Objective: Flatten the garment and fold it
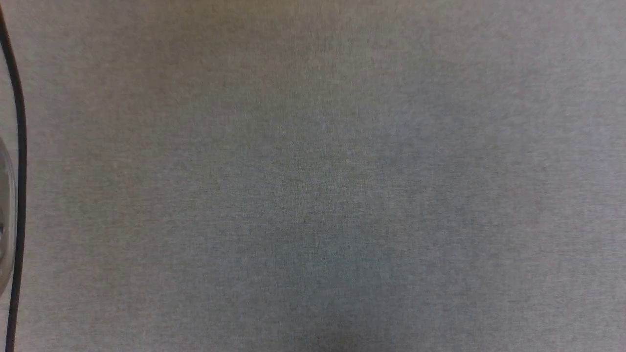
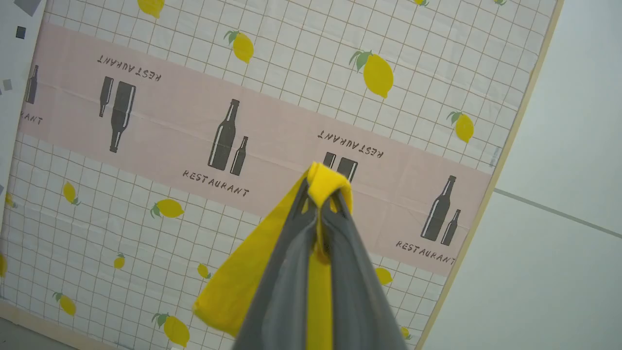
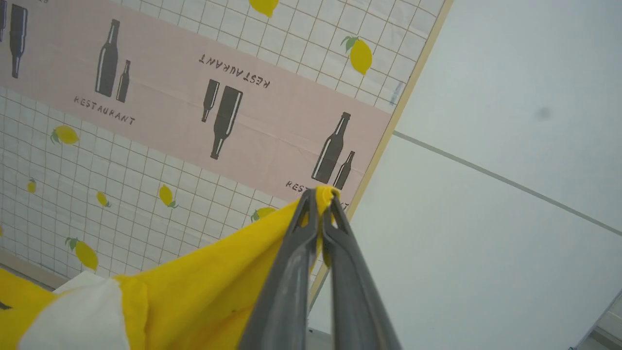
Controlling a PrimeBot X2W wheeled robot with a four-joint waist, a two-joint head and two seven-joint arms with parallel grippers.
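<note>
1. Over the worktop (image 2: pixel 121 233), in front of an upright checked cloth (image 2: pixel 282 121) printed with lemons and bottles, the garment (image 2: pixel 243 287) is held up by 2 grippers.
2. The left gripper (image 2: pixel 323 194) is pressed together on a yellow fold that is wrapped over its tips. From there the fabric is seen running toward the left wrist view's lower left.
3. The right gripper (image 3: pixel 321 204) is likewise clamped on a bunched yellow edge. The fabric is stretched from the tips toward the right wrist view's lower left.
4. A white patch (image 3: pixel 82 311) of the print is shown at the right wrist view's bottom left.
5. The garment's overall long axis cannot be told.
6. A plain grey surface (image 1: pixel 313 176) and a dark cable (image 1: pixel 19 171) at its left edge are shown by the head view.
</note>
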